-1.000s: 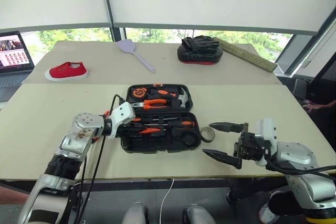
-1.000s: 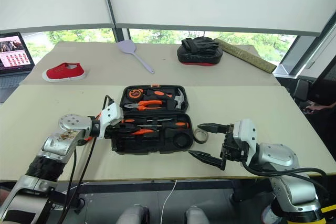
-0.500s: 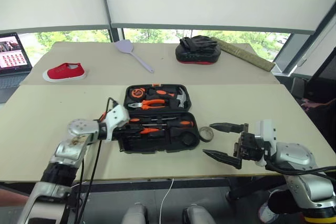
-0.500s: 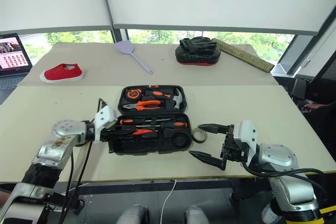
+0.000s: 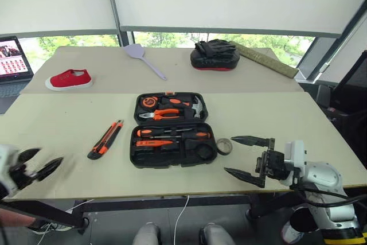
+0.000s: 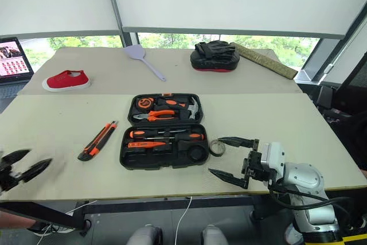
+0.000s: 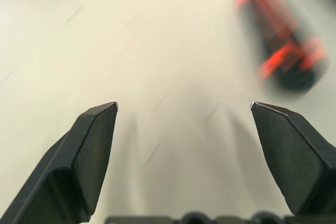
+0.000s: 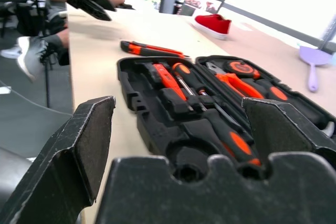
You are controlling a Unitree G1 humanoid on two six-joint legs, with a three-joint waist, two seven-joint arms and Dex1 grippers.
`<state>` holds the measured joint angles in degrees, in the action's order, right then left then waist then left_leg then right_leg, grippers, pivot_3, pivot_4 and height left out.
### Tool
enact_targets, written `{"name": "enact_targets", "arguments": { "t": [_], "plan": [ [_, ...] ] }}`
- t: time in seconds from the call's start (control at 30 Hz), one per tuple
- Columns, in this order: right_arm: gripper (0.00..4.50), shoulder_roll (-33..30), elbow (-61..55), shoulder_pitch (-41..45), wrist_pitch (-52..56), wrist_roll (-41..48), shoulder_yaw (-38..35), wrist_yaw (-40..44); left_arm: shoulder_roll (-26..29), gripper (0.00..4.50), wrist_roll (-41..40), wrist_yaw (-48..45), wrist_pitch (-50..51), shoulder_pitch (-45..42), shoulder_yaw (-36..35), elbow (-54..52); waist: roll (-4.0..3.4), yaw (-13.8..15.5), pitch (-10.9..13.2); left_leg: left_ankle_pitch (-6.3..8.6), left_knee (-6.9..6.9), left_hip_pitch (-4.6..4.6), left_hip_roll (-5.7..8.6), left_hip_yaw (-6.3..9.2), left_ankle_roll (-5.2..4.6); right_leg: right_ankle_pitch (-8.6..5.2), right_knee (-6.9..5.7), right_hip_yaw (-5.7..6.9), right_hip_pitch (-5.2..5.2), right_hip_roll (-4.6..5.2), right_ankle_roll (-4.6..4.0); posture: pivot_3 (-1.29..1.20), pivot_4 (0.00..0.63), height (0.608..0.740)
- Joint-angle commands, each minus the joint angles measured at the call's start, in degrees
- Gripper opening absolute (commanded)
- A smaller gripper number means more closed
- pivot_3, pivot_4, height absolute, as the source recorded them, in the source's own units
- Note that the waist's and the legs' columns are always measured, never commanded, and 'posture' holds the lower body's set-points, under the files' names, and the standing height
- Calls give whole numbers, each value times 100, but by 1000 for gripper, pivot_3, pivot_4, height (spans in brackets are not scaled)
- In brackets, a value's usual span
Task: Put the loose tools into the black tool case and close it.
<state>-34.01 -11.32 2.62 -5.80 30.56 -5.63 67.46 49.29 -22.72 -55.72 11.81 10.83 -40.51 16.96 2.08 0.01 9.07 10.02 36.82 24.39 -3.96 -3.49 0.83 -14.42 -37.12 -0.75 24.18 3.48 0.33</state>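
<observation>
Tools (image 5: 35, 167) (image 5: 250, 158) gape wide, flanking open case (image 5: 172, 129).

1. The left claw (image 5: 31, 167) has swung away from the black tool case (image 5: 172, 144) to the table's near left edge, well apart from the case
2. Its fingers, shut a second ago, now stand wide apart
3. The utility knife (image 5: 105, 139) now lies uncovered on the table, left of the case

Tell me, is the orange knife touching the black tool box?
Apart. The left eye view shows bare table between the utility knife and the tool case.
</observation>
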Motion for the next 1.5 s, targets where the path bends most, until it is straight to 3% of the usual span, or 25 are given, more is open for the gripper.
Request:
{"name": "enact_targets", "arguments": {
  "t": [0.03, 0.17, 0.3, 0.47, 0.7, 0.8, 0.93, 1.0, 1.13, 1.23, 1.3, 1.5],
  "plan": [
    [4500, -10, -93, 80, 50, 174, -80, 21, 323, 4407, -204, -171, 288, 98, -217, -206, 4, 46, -2, 10, 0, -2, -4, 0, 17, 0, 3, 1, 6, 3, -1, 0, 150, 740],
    [4500, -50, -125, 224, 152, 219, -72, 28, 369, 4407, -474, -185, 1006, -124, 172, -827, 4, 99, -3, 24, 0, -5, -5, -7, 40, 1, 5, 5, 5, 20, -2, 0, 150, 740],
    [4500, -21, -272, 447, 317, 260, -43, -130, 267, 4407, -838, 705, 2722, -1035, 955, -1775, 6, 107, -4, 24, -4, -4, 0, -15, 40, 8, 3, 10, 0, 28, -6, 0, 150, 740],
    [4500, 69, -301, 673, 404, 178, 69, -303, 88, 4407, -567, 1477, 3720, -1987, 1962, -2013, 13, 41, -8, -11, -2, 3, 3, -16, -15, 36, 0, -6, -11, -6, 30, 0, 150, 740],
    [4500, 61, -361, 748, 510, 156, 91, -426, -204, 4407, 66, 1830, 3633, -2872, 3100, -1345, 14, -35, -7, -8, -10, 5, -1, -15, -19, 42, -4, -22, -3, -24, 5, 0, 150, 740],
    [4500, 16, -445, 744, 587, 169, 84, -467, -270, 3787, 292, 1954, 3463, -3087, 3236, -999, 14, -22, -7, -9, -9, 2, 1, -15, -19, 41, -3, -23, -6, -23, 5, 0, 150, 740],
    [4500, -39, -584, 690, 701, 204, 29, -529, -95, 2232, 321, 1584, 3368, -3066, 3313, -874, 13, -8, -7, -9, -9, -1, 2, -15, -18, 41, -5, -23, -6, -21, 6, 0, 150, 740],
    [4500, -64, -638, 658, 740, 216, 11, -546, -15, 1713, 331, 1448, 3163, -3088, 3196, -746, 13, -9, -7, -9, -9, -2, 2, -15, -18, 41, -4, -23, -7, -20, 5, 0, 150, 740],
    [4500, -182, -751, 603, 847, 301, -96, -562, 255, 1706, -255, -13, 2463, -3244, 2890, -860, 16, -2, -6, -9, -9, 9, 1, -15, -18, 41, -3, -22, 2, -20, 3, 0, 150, 740],
    [4500, -398, -829, 467, 985, 461, -279, -453, 529, 1706, -459, -1491, 1856, -3272, 3371, -1515, 24, 10, -1, -9, -8, 26, 1, -16, -18, 41, 0, -19, 12, -19, 2, 0, 150, 740],
    [4500, -551, -817, 376, 1049, 519, -370, -347, 502, 1706, -500, -2001, 1627, -3316, 3734, -1928, 22, 63, -1, -9, -8, 26, 10, -16, -18, 39, 3, -17, 8, -8, 5, 0, 150, 740],
    [4500, -810, -682, 348, 1042, 480, -420, -131, 54, 1706, 149, -2108, 1191, -3746, 4852, -2403, 20, 85, -3, -10, -2, 27, 12, -17, -20, 37, 7, -21, 0, -10, 9, 0, 150, 740]
  ]
}}
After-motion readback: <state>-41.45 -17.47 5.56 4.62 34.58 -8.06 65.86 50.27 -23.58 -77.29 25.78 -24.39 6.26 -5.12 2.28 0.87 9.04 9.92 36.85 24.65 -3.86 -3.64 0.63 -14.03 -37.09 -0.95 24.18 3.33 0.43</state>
